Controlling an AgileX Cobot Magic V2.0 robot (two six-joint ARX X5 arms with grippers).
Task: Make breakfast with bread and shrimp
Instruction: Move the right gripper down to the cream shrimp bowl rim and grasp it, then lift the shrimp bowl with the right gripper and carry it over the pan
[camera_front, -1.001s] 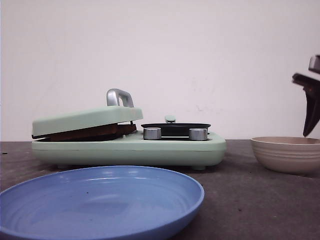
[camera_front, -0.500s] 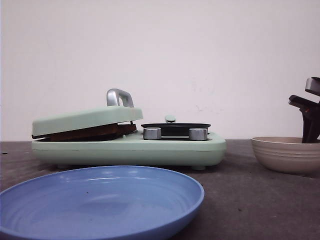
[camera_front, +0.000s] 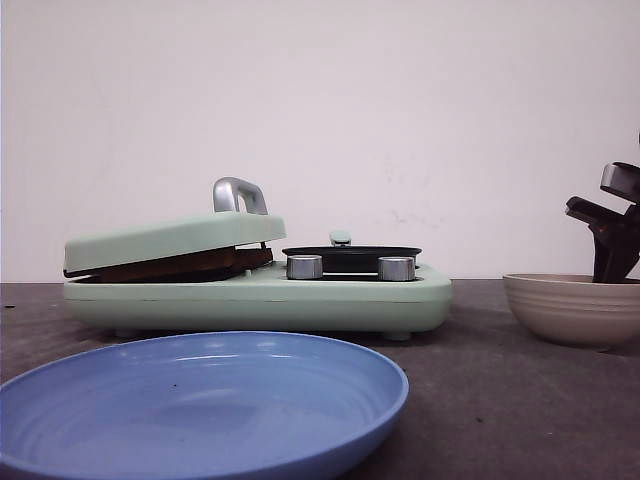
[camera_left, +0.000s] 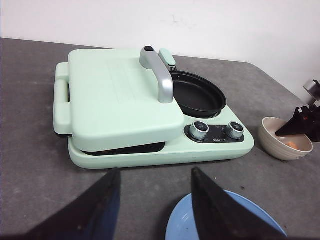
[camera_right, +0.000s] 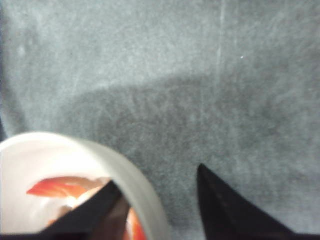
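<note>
Grey desk (camera_front: 500, 400): right gripper (camera_right: 160, 200) released, straddling bowl (camera_right: 140, 185) rim at lower left, shrimp (camera_right: 60, 187) inside; left gripper (camera_left: 155, 200) released.

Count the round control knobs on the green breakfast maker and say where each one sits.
2. Both sit on the dark panel in front of the black pan: one knob nearer the closed lid, the other knob nearer the beige bowl. None seems hidden.

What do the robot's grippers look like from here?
Both are black. The left gripper has two broad, flat fingers tapering to points. The right gripper is black too, with pointed fingers and a silver-grey metal part above them.
</note>
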